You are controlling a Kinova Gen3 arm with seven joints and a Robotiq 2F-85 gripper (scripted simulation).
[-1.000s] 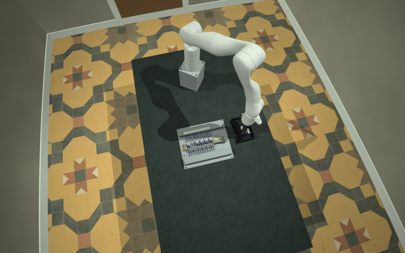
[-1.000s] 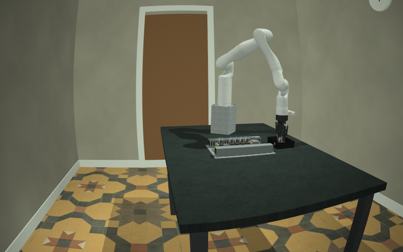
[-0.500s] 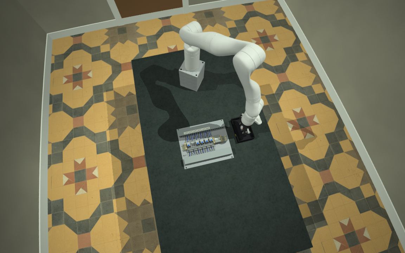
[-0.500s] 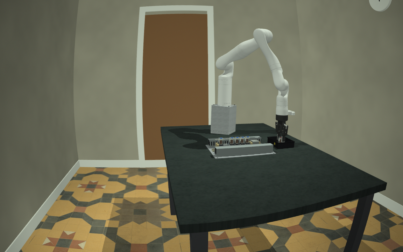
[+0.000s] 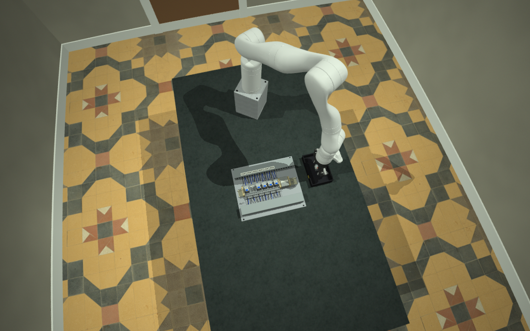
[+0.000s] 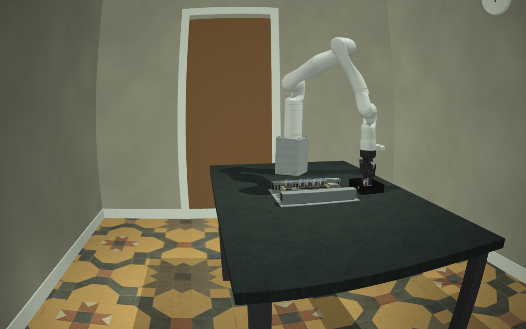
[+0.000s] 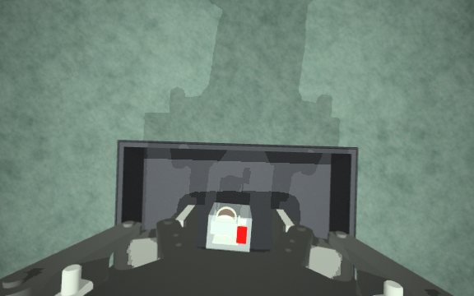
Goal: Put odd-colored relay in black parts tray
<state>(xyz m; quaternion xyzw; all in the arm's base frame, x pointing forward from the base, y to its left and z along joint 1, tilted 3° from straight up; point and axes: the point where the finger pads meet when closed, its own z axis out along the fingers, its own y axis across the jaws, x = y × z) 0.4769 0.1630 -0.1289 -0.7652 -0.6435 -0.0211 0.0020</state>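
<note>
The relay with the red button point(image 7: 241, 235) point(image 6: 365, 183) stands upright in the black parts tray point(image 5: 327, 182) point(image 6: 374, 189) point(image 7: 237, 144). My gripper point(image 7: 234, 220) point(image 6: 366, 179) is partly open, its fingers low inside the tray on either side of this relay. A gap shows between the relay and each finger in the wrist view. Five relays with blue buttons, such as the leftmost one point(image 5: 246, 190) point(image 6: 288, 184), stand in the socket row. The second socket from the left point(image 5: 252, 188) holds no relay. The relay's base is partly hidden in the top and exterior views.
The grey panel point(image 5: 293, 193) with its wiring and long front duct point(image 6: 318, 195) lies left of the tray on the dark table point(image 5: 291, 255) point(image 6: 338, 233). The tray walls surround my fingers. The robot's base block point(image 5: 250, 102) point(image 6: 291, 157) stands at the back.
</note>
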